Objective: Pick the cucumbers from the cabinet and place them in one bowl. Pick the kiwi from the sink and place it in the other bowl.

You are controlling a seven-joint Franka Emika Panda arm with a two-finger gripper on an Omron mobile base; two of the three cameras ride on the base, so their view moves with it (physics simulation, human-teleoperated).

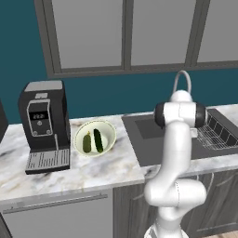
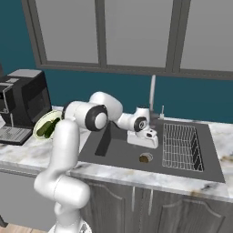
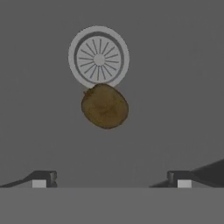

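Gripper [image 3: 111, 179] spread wide – above kiwi [image 3: 105, 106] | kiwi overlaps drain [image 3: 99, 57]

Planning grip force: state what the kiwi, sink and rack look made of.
Kiwi: brown, matte, faintly mottled skin, likely soft fruit.
Sink: dark grey, flat matte basin, perhaps composite or coated metal; unclear.
Rack: thin pale wires in a grid, apparently metal.

Two cucumbers [image 1: 92, 141] are lying in my cream bowl [image 1: 108, 131]; a brown kiwi [image 3: 105, 106] is sitting beside the sink [image 2: 123, 152] drain.
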